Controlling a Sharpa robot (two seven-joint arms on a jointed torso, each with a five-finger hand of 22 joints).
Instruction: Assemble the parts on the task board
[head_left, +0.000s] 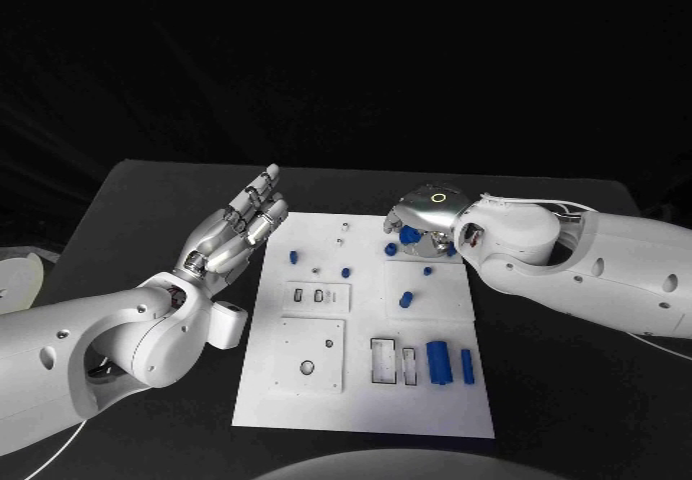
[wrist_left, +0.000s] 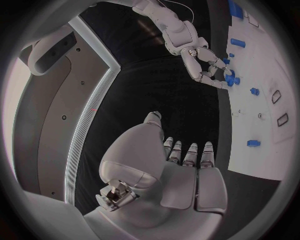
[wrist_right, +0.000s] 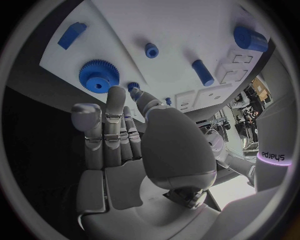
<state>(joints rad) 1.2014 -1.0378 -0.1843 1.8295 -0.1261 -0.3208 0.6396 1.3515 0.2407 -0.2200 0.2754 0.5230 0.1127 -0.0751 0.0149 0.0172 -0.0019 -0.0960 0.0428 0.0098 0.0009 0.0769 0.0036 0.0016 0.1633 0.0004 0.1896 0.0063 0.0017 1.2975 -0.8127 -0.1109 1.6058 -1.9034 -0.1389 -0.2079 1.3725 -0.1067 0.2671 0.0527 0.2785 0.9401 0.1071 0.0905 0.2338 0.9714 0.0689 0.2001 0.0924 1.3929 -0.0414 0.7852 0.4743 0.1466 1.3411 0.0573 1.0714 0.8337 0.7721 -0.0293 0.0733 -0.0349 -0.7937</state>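
White flat task board at centre of black surface, small blue plastic parts on it. Left hand at board's 11 o'clock corner, raised off surface, fingers straight and apart, holding nothing. Right hand over board's 1 o'clock corner, fingers pointing down at blue toothed gear; cannot tell whether it grips gear. Two long blue cylinders lying side by side at board's 5 o'clock. Short blue peg near centre. Dark backdrop behind surface.
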